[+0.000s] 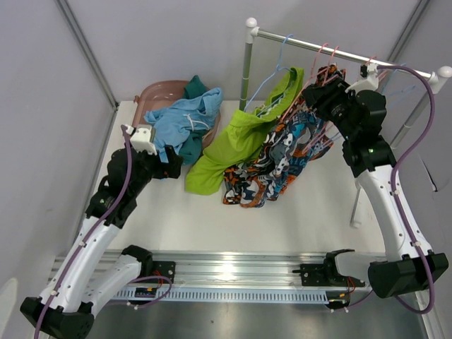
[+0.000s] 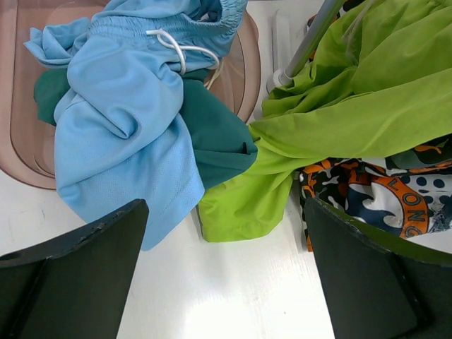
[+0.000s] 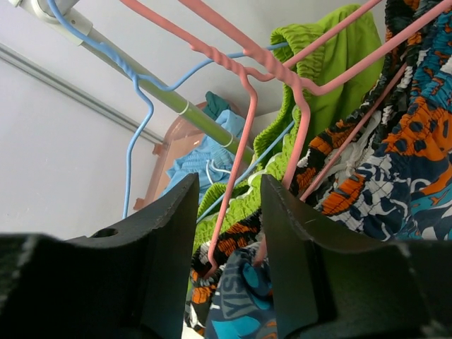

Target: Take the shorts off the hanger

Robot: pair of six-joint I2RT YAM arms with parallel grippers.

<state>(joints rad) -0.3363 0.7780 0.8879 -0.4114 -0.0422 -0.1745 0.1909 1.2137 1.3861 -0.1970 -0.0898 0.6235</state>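
Loose shorts (image 1: 185, 119) lie on the tub (image 1: 157, 92), left of the rail (image 1: 353, 53) holding the hung shorts (image 1: 289, 145).

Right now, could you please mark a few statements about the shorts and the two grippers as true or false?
1. The light blue shorts lie over the pink basin, off the rail. True.
2. The lime green shorts lie folded inside the basin. False: they hang from a blue hanger on the rail, with their lower end on the table.
3. The left gripper is clamped on the light blue shorts. False: its jaws are wide open and empty, just short of them.
4. The right gripper is up among the pink hangers. True.
5. The dark teal shorts lie partly under the light blue pair. True.
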